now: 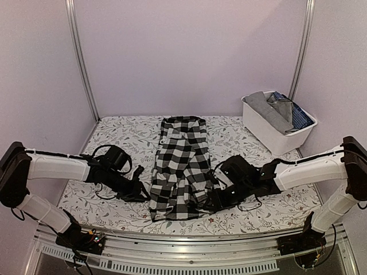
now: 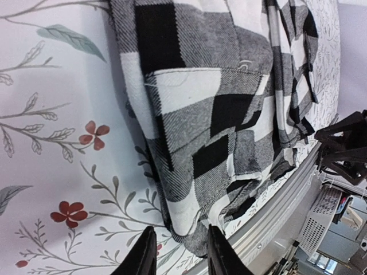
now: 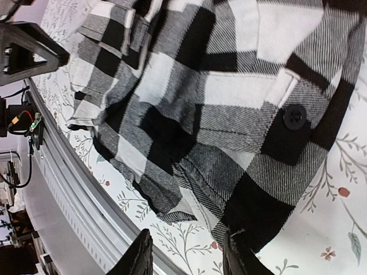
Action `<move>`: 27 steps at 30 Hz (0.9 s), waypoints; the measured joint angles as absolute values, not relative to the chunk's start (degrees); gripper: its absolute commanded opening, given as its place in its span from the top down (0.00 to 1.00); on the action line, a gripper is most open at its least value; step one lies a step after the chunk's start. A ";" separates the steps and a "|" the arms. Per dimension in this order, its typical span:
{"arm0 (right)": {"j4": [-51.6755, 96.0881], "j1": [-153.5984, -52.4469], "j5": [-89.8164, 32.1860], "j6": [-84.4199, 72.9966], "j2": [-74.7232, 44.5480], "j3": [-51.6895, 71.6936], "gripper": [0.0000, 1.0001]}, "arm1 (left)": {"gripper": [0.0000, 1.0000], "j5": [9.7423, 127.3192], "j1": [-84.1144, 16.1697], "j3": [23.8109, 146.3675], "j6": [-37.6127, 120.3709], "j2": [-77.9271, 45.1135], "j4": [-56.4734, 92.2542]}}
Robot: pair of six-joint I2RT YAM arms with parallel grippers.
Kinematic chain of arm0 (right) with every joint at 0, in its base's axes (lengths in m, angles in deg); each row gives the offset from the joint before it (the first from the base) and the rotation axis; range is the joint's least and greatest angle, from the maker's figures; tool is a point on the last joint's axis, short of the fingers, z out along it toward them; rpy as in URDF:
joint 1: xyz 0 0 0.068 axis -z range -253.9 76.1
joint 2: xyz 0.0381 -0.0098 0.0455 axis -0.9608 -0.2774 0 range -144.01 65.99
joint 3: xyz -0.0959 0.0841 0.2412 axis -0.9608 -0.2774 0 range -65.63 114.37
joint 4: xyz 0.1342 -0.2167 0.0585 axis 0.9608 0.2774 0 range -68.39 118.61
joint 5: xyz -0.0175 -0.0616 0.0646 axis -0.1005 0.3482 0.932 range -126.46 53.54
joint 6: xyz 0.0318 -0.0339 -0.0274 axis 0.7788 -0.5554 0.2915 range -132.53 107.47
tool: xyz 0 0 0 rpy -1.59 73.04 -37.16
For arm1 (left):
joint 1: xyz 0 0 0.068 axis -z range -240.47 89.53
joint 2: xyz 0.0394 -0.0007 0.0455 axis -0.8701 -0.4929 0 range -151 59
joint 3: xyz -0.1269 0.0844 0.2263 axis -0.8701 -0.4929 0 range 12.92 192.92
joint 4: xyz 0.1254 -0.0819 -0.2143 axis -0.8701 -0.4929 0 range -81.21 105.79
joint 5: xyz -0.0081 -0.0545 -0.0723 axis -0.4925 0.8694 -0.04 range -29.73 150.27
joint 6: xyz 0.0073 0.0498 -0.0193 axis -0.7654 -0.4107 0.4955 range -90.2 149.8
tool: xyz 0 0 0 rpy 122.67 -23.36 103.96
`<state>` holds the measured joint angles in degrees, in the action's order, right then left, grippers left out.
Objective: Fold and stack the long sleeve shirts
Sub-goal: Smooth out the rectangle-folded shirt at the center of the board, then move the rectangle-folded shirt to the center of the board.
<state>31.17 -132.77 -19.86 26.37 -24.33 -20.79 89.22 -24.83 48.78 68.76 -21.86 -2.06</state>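
Observation:
A black-and-white checked long sleeve shirt (image 1: 180,166) lies folded into a long strip down the middle of the table. My left gripper (image 1: 139,192) is low at the strip's near left edge. In the left wrist view it (image 2: 179,255) is open, and the shirt's near corner (image 2: 189,226) lies just ahead between the fingertips. My right gripper (image 1: 215,200) is at the near right edge. In the right wrist view it (image 3: 186,258) is open, and the shirt's hem (image 3: 195,200) lies just ahead of it. More shirts, grey (image 1: 269,110) and dark blue patterned (image 1: 298,116), lie in a bin.
The white bin (image 1: 269,134) stands at the back right of the floral tablecloth (image 1: 114,137). A metal rail (image 1: 183,243) runs along the near table edge, close to both grippers. Upright frame posts (image 1: 83,63) stand at the back corners.

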 measured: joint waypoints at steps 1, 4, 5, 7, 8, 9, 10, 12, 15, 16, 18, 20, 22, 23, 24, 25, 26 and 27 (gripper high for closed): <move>31.48 -132.75 -20.36 26.46 -23.17 -20.68 0.51 | 0.70 89.33 -25.10 48.36 68.80 -21.86 -1.88; 31.70 -132.26 -21.50 27.20 -20.46 -20.46 0.47 | 0.68 89.87 -25.66 46.96 68.80 -21.93 -1.01; 31.72 -131.96 -21.74 27.31 -19.83 -20.46 0.46 | 0.68 90.05 -25.69 46.68 68.80 -21.99 -0.73; 31.74 -131.32 -22.13 27.44 -19.19 -20.49 0.46 | 0.68 90.64 -25.73 46.24 68.80 -22.12 0.08; 31.72 -130.80 -22.26 27.61 -19.06 -20.55 0.46 | 0.68 90.90 -25.73 46.09 68.80 -22.17 0.48; 31.65 -130.30 -22.33 27.68 -19.04 -20.71 0.46 | 0.68 91.16 -25.73 45.98 68.80 -22.30 0.76; 31.50 -129.69 -22.35 27.81 -19.02 -21.05 0.46 | 0.68 91.40 -25.73 45.87 68.78 -22.58 1.31; 30.87 -128.68 -22.13 28.07 -19.02 -22.15 0.46 | 0.68 91.75 -25.73 45.65 68.80 -23.15 2.07; 29.42 -127.24 -20.90 28.73 -19.02 -25.10 0.46 | 0.68 92.48 -25.75 44.91 68.82 -24.00 3.45; 28.88 -126.73 -20.42 29.01 -19.02 -26.26 0.46 | 0.68 92.80 -25.75 44.54 68.87 -24.31 3.82; 27.76 -125.90 -19.07 29.56 -19.02 -27.96 0.46 | 0.68 93.15 -25.75 43.81 68.98 -24.77 4.52; 26.34 -124.88 -17.56 30.19 -19.02 -29.27 0.46 | 0.67 93.39 -25.75 43.51 69.02 -24.92 4.72; 24.40 -123.76 -16.32 30.74 -19.02 -30.13 0.46 | 0.65 93.57 -25.77 43.51 69.02 -24.94 5.11; 23.15 -123.15 -15.79 31.15 -19.02 -30.54 0.46 | 0.63 93.70 -25.86 43.51 69.04 -24.94 5.46; 22.39 -122.74 -15.33 31.31 -19.04 -30.80 0.46 | 0.62 93.83 -26.08 43.51 69.04 -24.94 5.72; 21.56 -122.23 -14.76 31.57 -19.04 -31.09 0.45 | 0.60 94.12 -26.60 43.49 69.09 -24.94 6.07; 20.73 -121.80 -14.37 31.77 -19.06 -31.35 0.45 | 0.57 94.31 -27.17 43.47 69.04 -24.92 6.27; 20.00 -121.42 -13.98 31.92 -19.11 -31.59 0.45 | 0.55 94.55 -28.07 43.36 69.15 -24.90 6.90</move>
